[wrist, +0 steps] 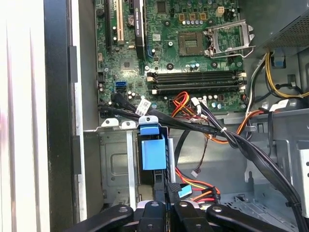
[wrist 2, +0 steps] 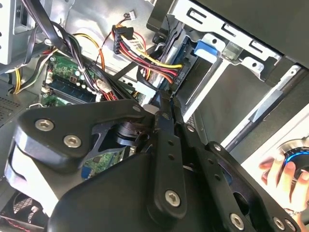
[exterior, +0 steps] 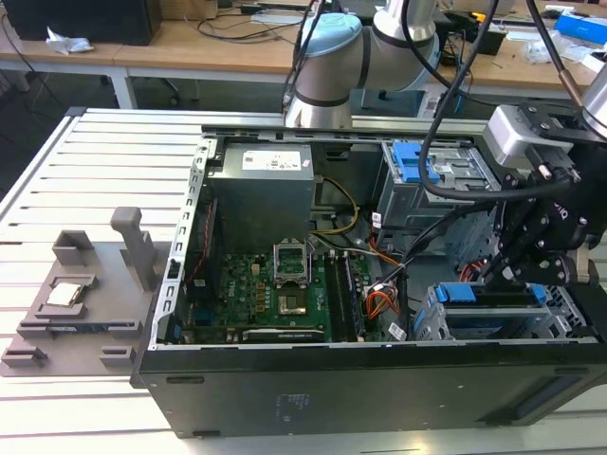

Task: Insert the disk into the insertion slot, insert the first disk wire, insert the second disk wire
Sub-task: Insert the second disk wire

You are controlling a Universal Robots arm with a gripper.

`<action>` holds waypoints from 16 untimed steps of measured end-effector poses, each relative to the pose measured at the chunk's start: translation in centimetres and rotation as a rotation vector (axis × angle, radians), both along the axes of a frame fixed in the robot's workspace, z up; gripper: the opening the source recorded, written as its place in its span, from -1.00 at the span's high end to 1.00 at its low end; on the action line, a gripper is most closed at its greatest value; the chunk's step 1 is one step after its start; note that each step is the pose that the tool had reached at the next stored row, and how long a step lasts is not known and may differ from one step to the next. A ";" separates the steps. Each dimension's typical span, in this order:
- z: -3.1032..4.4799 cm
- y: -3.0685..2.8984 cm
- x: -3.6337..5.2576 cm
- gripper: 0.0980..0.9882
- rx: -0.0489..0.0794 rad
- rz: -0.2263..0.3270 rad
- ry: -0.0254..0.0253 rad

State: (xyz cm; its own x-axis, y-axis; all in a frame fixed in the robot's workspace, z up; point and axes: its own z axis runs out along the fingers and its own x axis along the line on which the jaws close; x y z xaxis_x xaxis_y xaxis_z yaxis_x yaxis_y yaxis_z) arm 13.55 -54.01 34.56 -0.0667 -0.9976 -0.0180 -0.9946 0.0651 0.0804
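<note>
Inside the open computer case (exterior: 180, 379), at the exterior view's right near corner, the disk (exterior: 493, 318) sits in the insertion slot (exterior: 432, 327), its blue carrier edge showing at the cage mouth. Gripper (exterior: 500, 275) hovers just above the cage, fingers pressed together on something thin and dark at a cable end; what exactly it pinches can't be told. First wrist view shows the blue carrier tab (wrist: 153, 153) seated between the cage walls, with a red-yellow-black power cable bundle (wrist: 193, 181) just beside it. Green motherboard (exterior: 275, 299) lies to the exterior view's left of the cage; grey power supply (exterior: 261, 185) behind it. Grey fixture tray (exterior: 76, 313) rests on the slatted table (exterior: 57, 190), well apart.
</note>
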 end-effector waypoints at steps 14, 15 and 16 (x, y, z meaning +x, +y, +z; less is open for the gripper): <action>-0.12 -0.45 0.43 0.89 0.020 0.042 0.0003; -0.16 -0.56 0.42 0.89 0.022 0.042 0.0003; -0.18 -0.63 0.41 0.89 0.022 0.043 0.0003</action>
State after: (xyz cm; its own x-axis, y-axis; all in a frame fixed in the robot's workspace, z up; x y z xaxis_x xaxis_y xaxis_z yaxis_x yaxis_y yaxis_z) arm 13.96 -54.65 34.39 -0.0243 -0.9989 -0.0402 -0.9964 0.0209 0.0816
